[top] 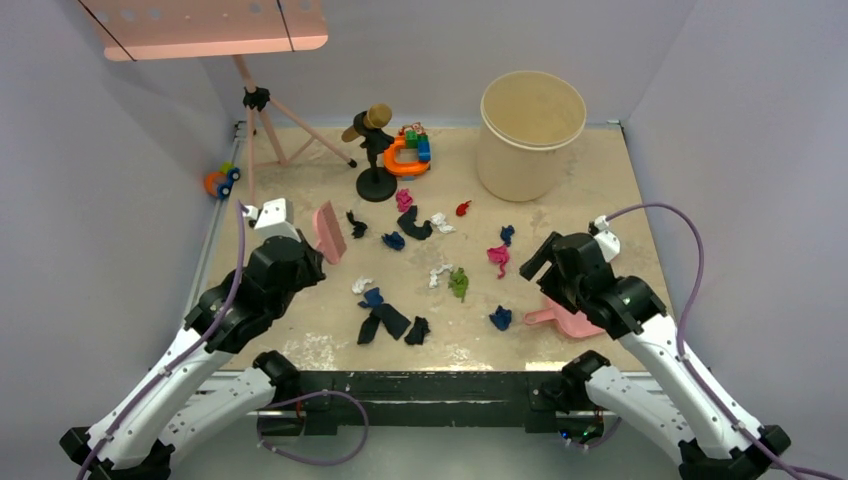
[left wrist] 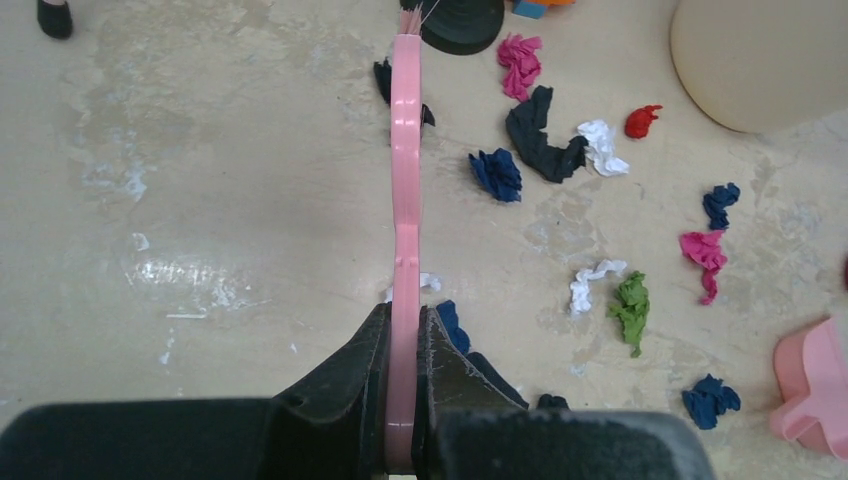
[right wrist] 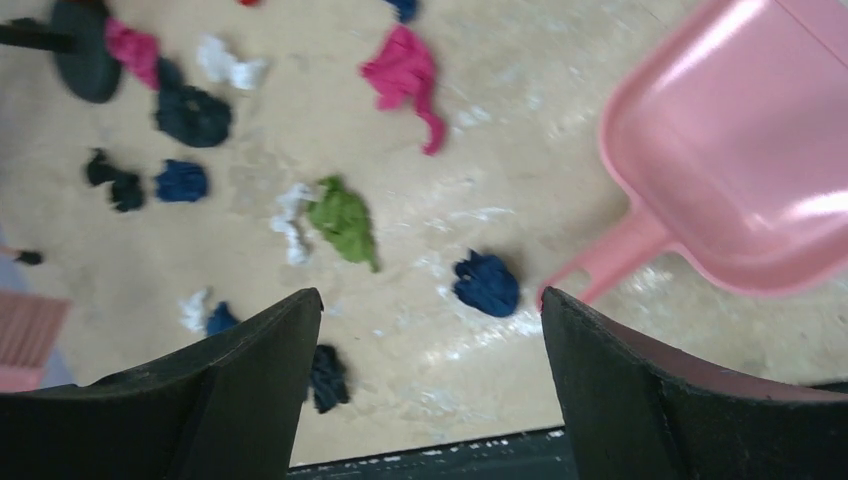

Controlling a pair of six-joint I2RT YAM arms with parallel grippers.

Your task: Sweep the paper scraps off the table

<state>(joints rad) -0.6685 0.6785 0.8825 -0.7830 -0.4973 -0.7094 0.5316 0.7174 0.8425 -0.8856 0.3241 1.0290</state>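
Several paper scraps lie across the middle of the beige table (top: 300, 340): a green one (top: 459, 283), a pink one (top: 498, 258), dark navy ones (top: 390, 320) and a blue one (top: 500, 318). My left gripper (top: 300, 250) is shut on the handle of the pink brush (top: 330, 232), which is held in the air left of the scraps; the brush (left wrist: 405, 180) runs straight out from the gripper (left wrist: 404, 340). My right gripper (top: 535, 262) is open and empty above the table. The pink dustpan (top: 570, 320) lies beside it. In the right wrist view the gripper (right wrist: 430, 310) hovers near the blue scrap (right wrist: 487, 284) and the dustpan (right wrist: 740, 170).
A beige bucket (top: 532, 135) stands at the back right. A black stand (top: 376, 150) and toy blocks with an orange ring (top: 410, 150) are at the back middle. A pink tripod (top: 270, 110) stands at the back left.
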